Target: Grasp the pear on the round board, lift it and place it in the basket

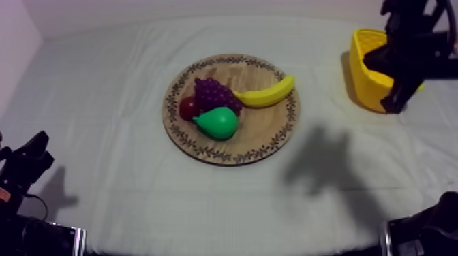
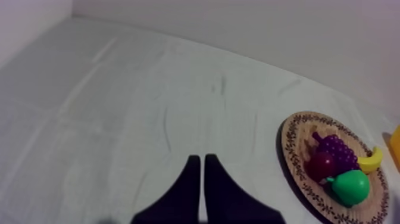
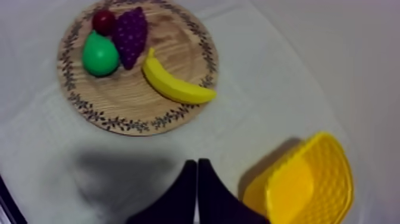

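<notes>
The green pear (image 1: 218, 122) lies on the round wooden board (image 1: 262, 136) at the table's middle, touching the purple grapes (image 1: 215, 94) and close to a small red fruit (image 1: 187, 107). A banana (image 1: 267, 93) lies on the board's right part. The yellow basket (image 1: 367, 75) stands at the far right. My right gripper (image 1: 394, 104) hangs over the basket's near edge, well right of the board; its fingers (image 3: 189, 173) lie together, shut on nothing, beside the basket (image 3: 309, 184). My left gripper (image 1: 35, 148) rests low at the left, shut, its fingers (image 2: 191, 170) a narrow wedge far from the pear (image 2: 351, 186).
The right arm's shadow (image 1: 320, 160) falls on the cloth between board and basket. Bare grey-white cloth (image 1: 102, 102) spreads left of the board and along the front. A pale wall (image 1: 13, 41) borders the table at the far left.
</notes>
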`<move>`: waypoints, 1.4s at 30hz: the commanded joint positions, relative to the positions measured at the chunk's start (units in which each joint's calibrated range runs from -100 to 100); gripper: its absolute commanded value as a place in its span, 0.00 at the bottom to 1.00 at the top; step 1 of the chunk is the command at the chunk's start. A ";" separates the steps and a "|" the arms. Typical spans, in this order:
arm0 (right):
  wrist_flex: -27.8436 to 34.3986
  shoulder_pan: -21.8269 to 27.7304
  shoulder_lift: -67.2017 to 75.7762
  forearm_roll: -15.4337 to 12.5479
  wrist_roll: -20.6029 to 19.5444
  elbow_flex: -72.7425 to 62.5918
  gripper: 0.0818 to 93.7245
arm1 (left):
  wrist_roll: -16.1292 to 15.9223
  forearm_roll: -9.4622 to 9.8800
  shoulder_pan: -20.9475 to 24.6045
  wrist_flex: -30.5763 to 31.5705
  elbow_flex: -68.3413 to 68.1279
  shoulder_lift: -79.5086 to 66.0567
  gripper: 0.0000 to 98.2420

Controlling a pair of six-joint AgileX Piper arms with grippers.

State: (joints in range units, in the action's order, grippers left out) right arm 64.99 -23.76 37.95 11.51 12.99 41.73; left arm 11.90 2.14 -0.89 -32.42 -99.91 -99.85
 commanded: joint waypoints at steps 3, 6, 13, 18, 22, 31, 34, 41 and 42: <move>7.15 -2.61 -8.15 -2.04 6.77 -13.92 0.01 | -0.01 0.03 -0.01 0.00 0.02 0.02 0.00; 11.59 -4.19 -13.15 -2.97 8.70 -20.35 0.01 | -0.01 0.03 -0.01 0.00 0.02 0.02 0.00; 19.30 -7.98 -25.44 -3.79 10.77 -33.38 0.02 | -0.01 0.03 -0.01 0.00 0.02 0.02 0.00; 22.10 -10.53 -33.20 -3.36 10.71 -39.64 0.04 | 0.00 0.03 -0.01 0.00 0.02 0.02 0.00; 24.96 -11.63 -38.34 -3.61 10.65 -44.15 0.08 | 0.00 0.03 -0.01 0.00 0.02 0.02 0.00; 28.80 -12.28 -44.89 -4.63 9.54 -50.95 0.33 | -0.01 0.03 -0.01 0.00 0.02 0.02 0.00; 28.28 -12.43 -45.48 -4.24 8.89 -51.17 0.45 | -0.01 0.03 -0.01 0.00 0.02 0.02 0.00; 27.25 -13.54 -46.71 -3.63 7.70 -49.62 0.62 | -0.01 0.03 -0.01 0.00 0.02 0.02 0.00; 27.09 -13.72 -47.06 -3.58 7.46 -49.30 0.64 | -0.01 0.03 -0.01 0.00 0.02 0.02 0.00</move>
State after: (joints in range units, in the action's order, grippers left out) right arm 92.16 -37.34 -8.80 7.75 20.70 -7.85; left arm 11.90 2.14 -0.89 -32.42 -99.91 -99.85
